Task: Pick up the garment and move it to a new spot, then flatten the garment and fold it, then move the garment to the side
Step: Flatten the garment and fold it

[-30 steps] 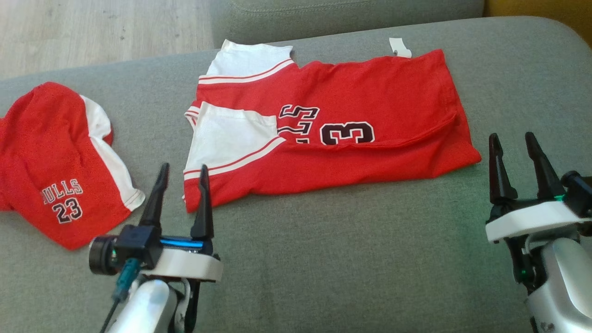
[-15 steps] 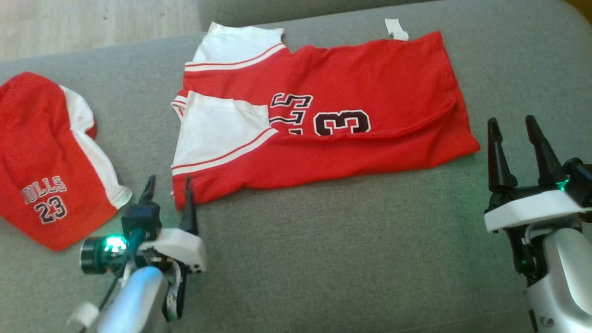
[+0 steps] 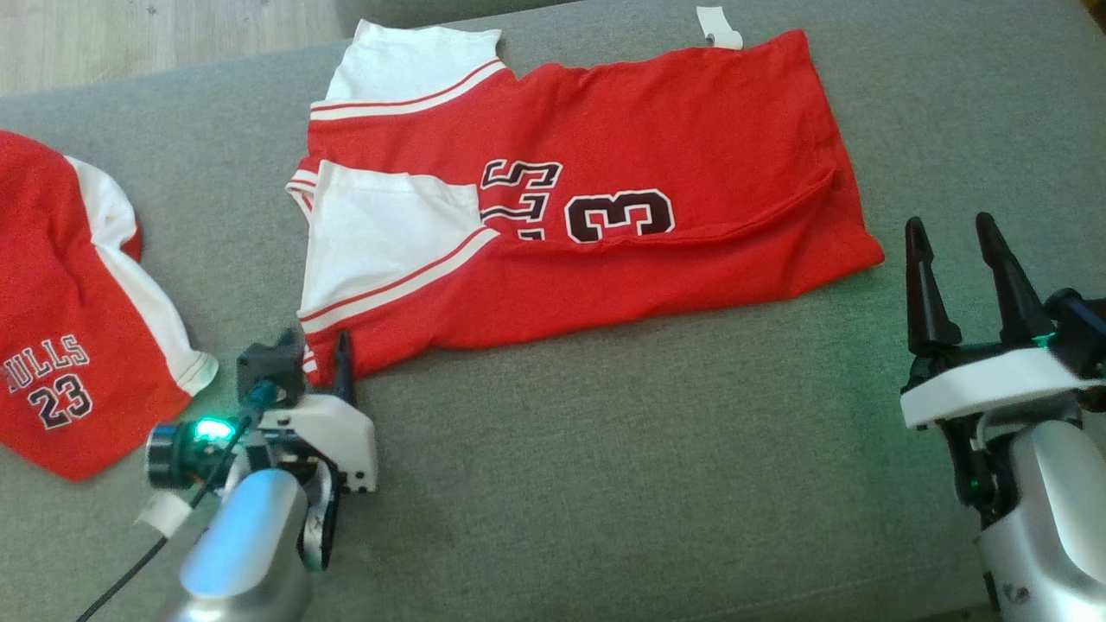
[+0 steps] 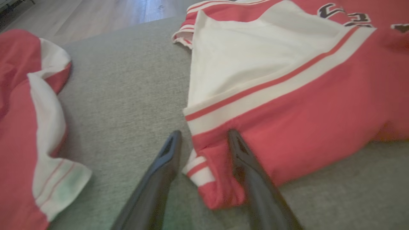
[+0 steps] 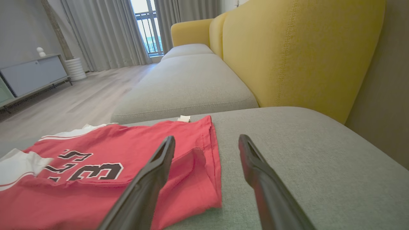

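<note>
**Step in hand, as judged:** taking hold of the shirt by its near left corner, either for a further fold or for carrying it aside.

The left claw (image 4: 204, 139) is standing open, low over the seat cushion (image 3: 605, 449), with its fingers straddling that corner. One finger is lying on the red cloth and the other is resting beside the hem on bare cushion.

**Recommendation:** the left claw should be reaching a little deeper before closing, so that it is catching every layer at the corner and not the striped edge alone. A shallow pinch is likely to be letting the lower layers slip.

The right claw (image 3: 950, 233) is hovering open and holding nothing. It is near the cushion's right edge, just off the shirt's near right corner. It should be taking that corner likewise, so that both ends are rising level.

**Condition of the shirt (image 3: 674, 147):**
- It is lying across the middle of the cushion and reaching toward the far edge, with sleeves to the left and hem to the right.
- It is red with white sleeves (image 3: 389, 229) and red stripes, and dark letters and numerals are showing in part.
- Its near long side is appearing folded up over the print, leaving a curved crease.
- A white tag (image 3: 719, 26) is sticking out at the far edge.
- The cloth is looking thin and limp.

A second red garment (image 3: 52, 302) is lying apart from it, by the cushion's left edge.
</note>
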You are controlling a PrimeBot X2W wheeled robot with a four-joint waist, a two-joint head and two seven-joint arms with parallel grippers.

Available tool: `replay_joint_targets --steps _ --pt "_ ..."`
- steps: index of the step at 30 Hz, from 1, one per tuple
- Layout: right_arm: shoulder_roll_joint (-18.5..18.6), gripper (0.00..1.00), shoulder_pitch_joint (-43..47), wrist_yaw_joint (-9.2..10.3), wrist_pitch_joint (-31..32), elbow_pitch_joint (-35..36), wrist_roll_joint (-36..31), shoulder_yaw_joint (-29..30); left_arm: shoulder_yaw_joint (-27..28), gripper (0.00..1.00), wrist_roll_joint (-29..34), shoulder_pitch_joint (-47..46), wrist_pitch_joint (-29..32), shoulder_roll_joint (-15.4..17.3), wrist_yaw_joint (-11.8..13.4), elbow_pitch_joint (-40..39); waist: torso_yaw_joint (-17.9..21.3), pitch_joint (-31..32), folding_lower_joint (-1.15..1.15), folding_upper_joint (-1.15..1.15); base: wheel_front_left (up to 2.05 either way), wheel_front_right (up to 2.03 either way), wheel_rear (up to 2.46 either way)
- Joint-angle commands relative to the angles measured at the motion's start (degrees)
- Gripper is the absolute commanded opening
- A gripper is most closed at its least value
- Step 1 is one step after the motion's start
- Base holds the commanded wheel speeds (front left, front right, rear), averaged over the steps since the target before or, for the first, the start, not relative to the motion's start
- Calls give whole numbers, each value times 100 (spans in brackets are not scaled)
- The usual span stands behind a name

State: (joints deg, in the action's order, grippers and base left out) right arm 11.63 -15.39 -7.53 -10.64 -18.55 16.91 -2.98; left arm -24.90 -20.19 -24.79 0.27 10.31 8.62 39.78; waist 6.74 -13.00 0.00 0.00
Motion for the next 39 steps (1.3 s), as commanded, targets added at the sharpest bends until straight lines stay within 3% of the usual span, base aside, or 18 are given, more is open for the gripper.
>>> replay_joint_targets --steps 1,14,21,30,31,32,39 --pt "21 100 -216 4 67 75 -114 -42 -7 0 -17 -25 124 55 -76 29 -12 9 0 0 0 0 0" --pt "-629 100 -862 4 1205 -1363 -733 763 41 0 194 -323 -1287 98 14 -925 -297 -6 0 0 0 0 0" --pt "-823 100 -1345 4 1335 -2344 -1109 1418 -51 0 336 -320 -1465 77 7 -1399 -456 -107 0 0 0 0 0" --pt "-872 100 -1847 4 1217 -3296 -926 1495 -167 0 389 -255 -1461 112 -12 -1362 -532 -207 0 0 0 0 0" --pt "-873 41 -1890 4 1178 -3389 -915 1466 -177 0 387 -253 -1445 119 -13 -1335 -535 -215 0 0 0 0 0" --pt "-873 0 -1933 4 1123 -3464 -912 1425 -189 0 389 -253 -1430 126 -13 -1310 -537 -220 0 0 0 0 0" --pt "-842 0 -2041 4 608 -3675 -1341 1395 -201 0 332 -183 -1404 180 -5 -1127 -471 -135 0 0 0 0 0"
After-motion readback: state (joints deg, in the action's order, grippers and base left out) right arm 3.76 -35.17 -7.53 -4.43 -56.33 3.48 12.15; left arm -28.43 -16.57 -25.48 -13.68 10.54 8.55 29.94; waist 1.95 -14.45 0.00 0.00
